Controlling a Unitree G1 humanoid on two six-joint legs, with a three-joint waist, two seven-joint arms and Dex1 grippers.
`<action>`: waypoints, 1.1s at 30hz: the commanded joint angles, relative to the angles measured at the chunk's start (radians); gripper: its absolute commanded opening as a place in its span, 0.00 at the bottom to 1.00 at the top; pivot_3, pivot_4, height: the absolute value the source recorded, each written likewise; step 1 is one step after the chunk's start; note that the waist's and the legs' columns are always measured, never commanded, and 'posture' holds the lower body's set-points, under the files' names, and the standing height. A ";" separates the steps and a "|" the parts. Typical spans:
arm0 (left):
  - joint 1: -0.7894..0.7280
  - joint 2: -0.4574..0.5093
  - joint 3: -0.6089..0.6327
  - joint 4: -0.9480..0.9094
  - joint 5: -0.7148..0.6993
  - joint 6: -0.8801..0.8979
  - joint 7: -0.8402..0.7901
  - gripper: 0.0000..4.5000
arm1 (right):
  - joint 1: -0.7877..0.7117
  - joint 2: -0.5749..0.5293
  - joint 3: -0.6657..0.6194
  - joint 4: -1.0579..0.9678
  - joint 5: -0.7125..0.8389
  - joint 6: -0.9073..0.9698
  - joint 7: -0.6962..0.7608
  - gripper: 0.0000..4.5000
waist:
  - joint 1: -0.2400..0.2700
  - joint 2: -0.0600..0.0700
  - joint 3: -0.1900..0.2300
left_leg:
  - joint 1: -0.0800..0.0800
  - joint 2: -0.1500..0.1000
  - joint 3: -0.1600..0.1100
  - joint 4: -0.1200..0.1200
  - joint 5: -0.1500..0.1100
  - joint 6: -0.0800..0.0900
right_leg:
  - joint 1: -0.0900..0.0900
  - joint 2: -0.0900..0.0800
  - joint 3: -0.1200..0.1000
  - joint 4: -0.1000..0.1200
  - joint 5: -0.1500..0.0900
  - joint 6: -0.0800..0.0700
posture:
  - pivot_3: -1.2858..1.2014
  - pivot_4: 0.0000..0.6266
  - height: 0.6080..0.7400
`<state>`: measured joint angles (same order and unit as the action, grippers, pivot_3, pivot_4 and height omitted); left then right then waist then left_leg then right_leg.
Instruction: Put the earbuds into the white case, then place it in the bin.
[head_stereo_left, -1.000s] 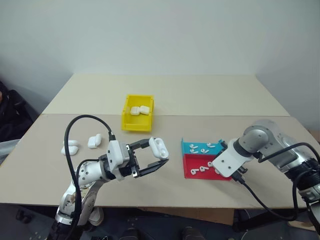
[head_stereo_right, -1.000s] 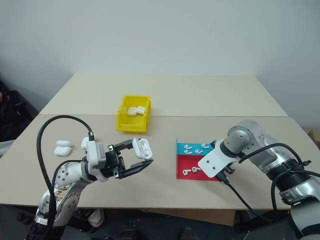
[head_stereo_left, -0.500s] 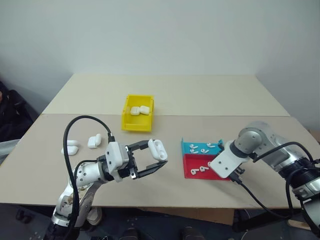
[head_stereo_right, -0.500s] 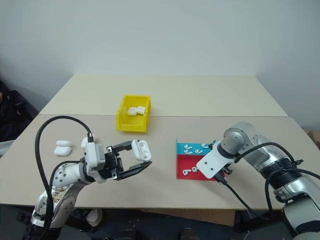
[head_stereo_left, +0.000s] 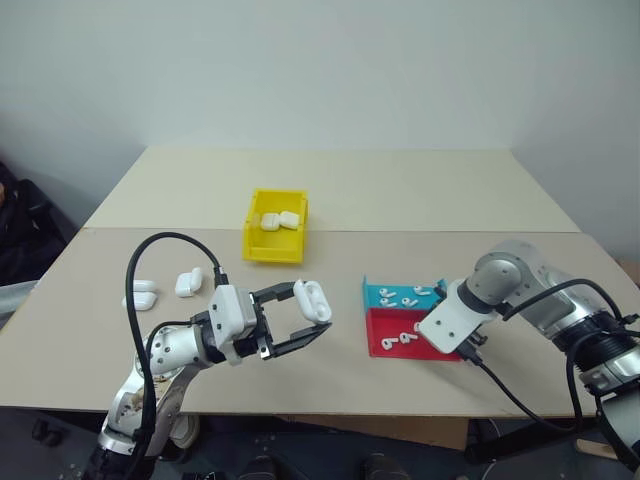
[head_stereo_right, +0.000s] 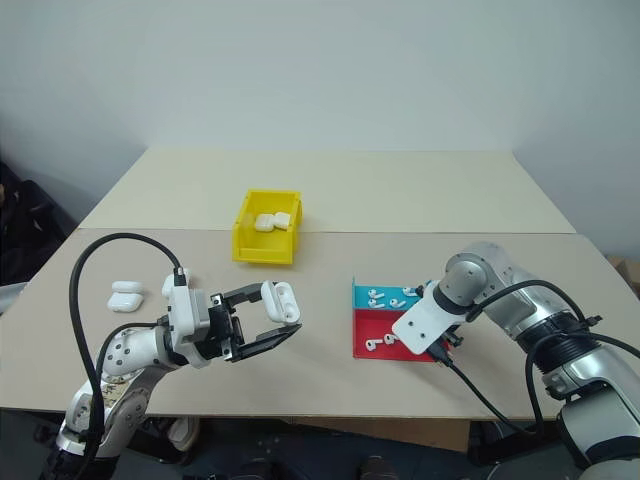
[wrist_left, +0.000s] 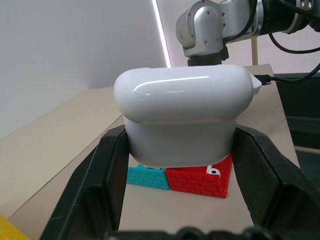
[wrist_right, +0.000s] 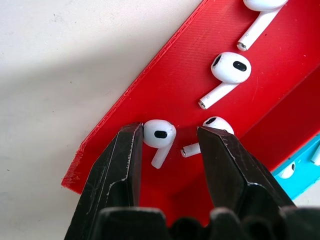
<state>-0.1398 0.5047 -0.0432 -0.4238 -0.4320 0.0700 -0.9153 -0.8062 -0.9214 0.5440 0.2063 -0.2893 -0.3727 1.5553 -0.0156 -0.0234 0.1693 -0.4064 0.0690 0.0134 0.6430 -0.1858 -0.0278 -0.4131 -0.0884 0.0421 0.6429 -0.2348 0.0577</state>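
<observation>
Earbuds, tiny glossy white w/ stems, lie in the shallow red tray; more sit in the blue tray just behind it. Both trays have brick-textured outer walls, seen in the left wrist view.

Right arm reaches in from the robot's right, elbow bent, wrist turned so the right pincer points steeply down into the red tray. Its two black fingers stand partly open, straddling one earbud: the bud's head touches or nearly touches one finger, w/ a gap to the other. A second bud lies by the other finger; two more lie further along the tray floor.

Left arm is held low near the counter's front edge, forearm roughly level, left pincer pointing toward the robot's right, above the surface. Its fingers are clamped on the white case, a smooth rounded pebble shape w/ a visible lid seam, lid open.

Bin, bright yellow plastic w/ upright walls, sits mid-counter beyond the left arm w/ two white cases inside. Other white cases lie on the beige counter near the robot's left.
</observation>
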 joint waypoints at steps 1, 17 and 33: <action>-0.002 0.011 0.002 -0.046 -0.010 0.001 0.004 0.62 | -0.020 -0.006 -0.010 -0.015 0.025 -0.025 0.055 0.47 | 0.000 0.000 0.000 | 0.000 0.000 0.000 0.000 0.000 0.000 | 0.000 0.000 0.000 0.000 0.000 0.000 | 0.52 0.24 1.00; -0.010 0.020 0.000 -0.036 -0.004 -0.003 0.002 0.62 | -0.014 -0.012 -0.009 -0.002 0.005 -0.042 0.045 0.28 | 0.000 0.000 0.000 | 0.000 0.000 0.000 0.000 0.000 0.000 | 0.000 0.000 0.000 0.000 0.000 -0.001 | 0.52 0.24 1.00; -0.013 0.024 -0.007 -0.029 0.004 -0.006 0.002 0.62 | -0.009 -0.014 -0.013 -0.009 0.005 -0.030 0.045 0.28 | 0.000 0.000 0.000 | 0.000 0.000 0.000 0.000 0.000 0.000 | 0.000 0.000 0.000 0.000 -0.001 -0.001 | 0.52 0.24 1.00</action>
<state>-0.1416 0.5217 -0.0519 -0.4236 -0.4284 0.0701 -0.9151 -0.8061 -0.9216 0.5446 0.2173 -0.2930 -0.4073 1.5565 -0.0155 -0.0234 0.1694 -0.4064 0.0690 0.0135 0.6428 -0.1858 -0.0279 -0.4131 -0.0884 0.0421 0.6425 -0.2355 0.0567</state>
